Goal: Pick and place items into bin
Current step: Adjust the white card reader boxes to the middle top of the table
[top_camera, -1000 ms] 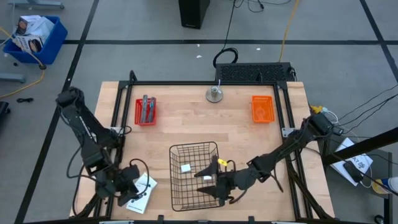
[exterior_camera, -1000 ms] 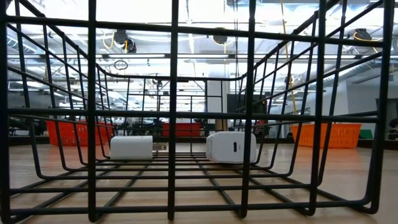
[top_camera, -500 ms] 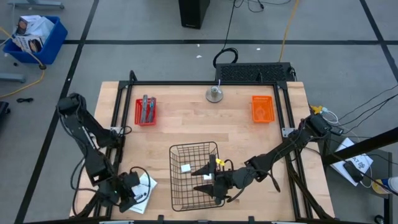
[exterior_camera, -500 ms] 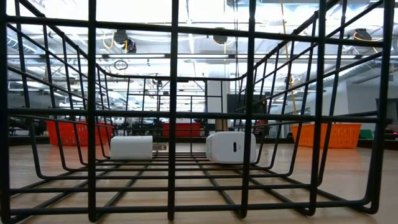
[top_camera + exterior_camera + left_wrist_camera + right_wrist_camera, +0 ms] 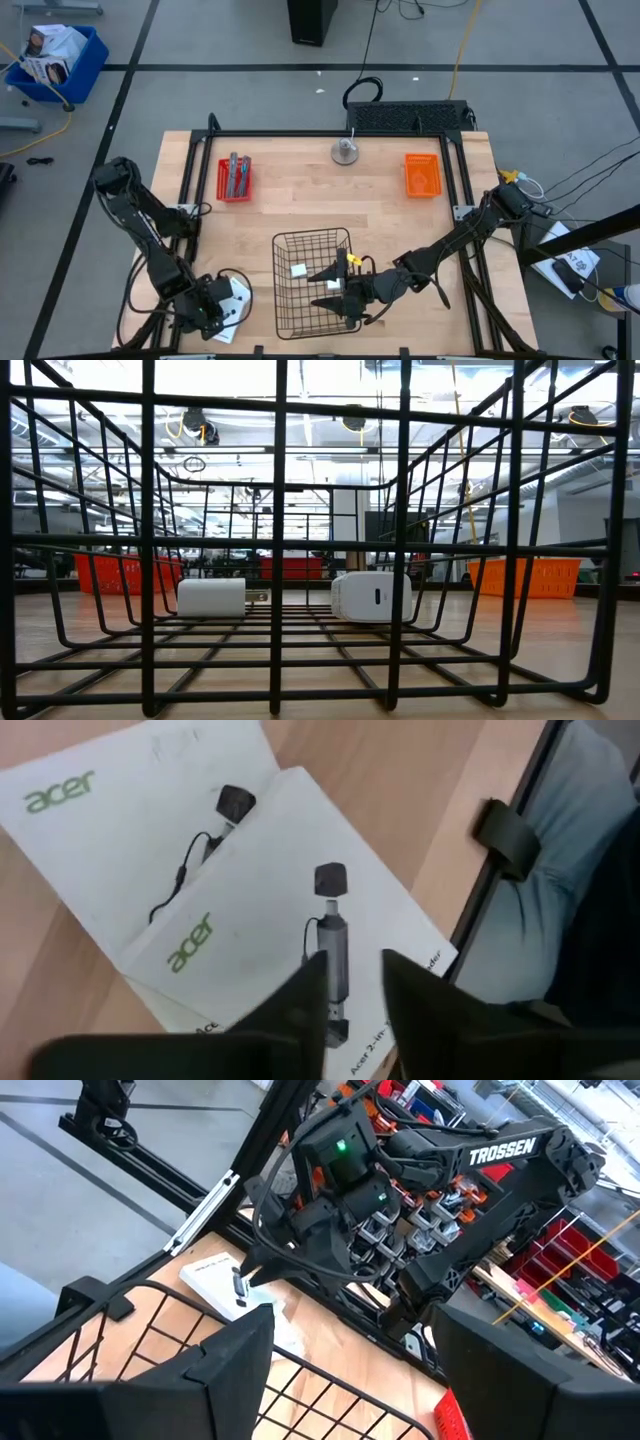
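Two flat white card packets with black print lie overlapped on the table's near left corner. My left gripper hangs just above the upper packet, pointing down, fingers open by a narrow gap. Two small white blocks rest on the floor of the black wire basket. My right gripper reaches level over the basket's right side with its fingers wide open, holding nothing.
A red tray with grey tools sits at the far left, an orange tray at the far right and a round metal object between them. The table's black frame rail runs close beside the packets.
My left gripper has come down and settled over the card packets. My right gripper has stayed in place over the basket. The blocks and the basket have stayed still.
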Available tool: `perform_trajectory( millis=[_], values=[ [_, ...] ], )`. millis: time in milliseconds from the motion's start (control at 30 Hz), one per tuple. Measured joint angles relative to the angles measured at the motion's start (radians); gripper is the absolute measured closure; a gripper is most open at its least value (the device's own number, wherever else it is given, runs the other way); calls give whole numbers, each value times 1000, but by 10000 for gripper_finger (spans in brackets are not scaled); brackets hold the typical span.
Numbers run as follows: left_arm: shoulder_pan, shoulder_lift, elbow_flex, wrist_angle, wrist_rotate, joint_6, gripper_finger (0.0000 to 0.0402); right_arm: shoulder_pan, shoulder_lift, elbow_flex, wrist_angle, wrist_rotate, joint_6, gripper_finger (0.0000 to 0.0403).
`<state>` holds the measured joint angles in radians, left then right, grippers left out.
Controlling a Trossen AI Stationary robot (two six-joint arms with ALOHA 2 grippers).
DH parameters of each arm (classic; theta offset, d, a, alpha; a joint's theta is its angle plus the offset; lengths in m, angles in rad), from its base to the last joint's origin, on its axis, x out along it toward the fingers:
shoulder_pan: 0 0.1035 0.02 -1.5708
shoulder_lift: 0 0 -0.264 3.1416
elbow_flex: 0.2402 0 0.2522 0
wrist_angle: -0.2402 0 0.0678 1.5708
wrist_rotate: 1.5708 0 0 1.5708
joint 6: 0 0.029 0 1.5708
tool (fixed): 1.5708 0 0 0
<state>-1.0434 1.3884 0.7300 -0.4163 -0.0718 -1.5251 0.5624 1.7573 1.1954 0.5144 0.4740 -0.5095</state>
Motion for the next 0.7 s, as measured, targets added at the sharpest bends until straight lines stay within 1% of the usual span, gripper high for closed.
perform_trajectory(
  millis=[100, 133, 167, 367, 500, 633, 700],
  values=[
    [3, 0, 0, 3, -1, 9, 373, 0, 0, 0, -3, 0, 0, 140],
    [3, 0, 0, 2, 0, 9, 387, 0, 0, 0, -3, 0, 0, 140],
    [3, 0, 0, 1, 1, 7, 392, 0, 0, 0, -3, 0, 0, 140],
    [3, 0, -9, -8, 6, 1, 398, 0, 0, 0, -12, 0, 1, 140],
    [19, 0, -54, -3, 32, -23, 394, 0, 0, 0, -20, 0, 1, 140],
    [49, -7, -106, 26, 86, -58, 397, 0, 0, 0, -19, 0, 1, 140],
    [57, -6, -114, 27, 90, -58, 394, 0, 0, 0, -19, 0, 1, 140]
  ],
)
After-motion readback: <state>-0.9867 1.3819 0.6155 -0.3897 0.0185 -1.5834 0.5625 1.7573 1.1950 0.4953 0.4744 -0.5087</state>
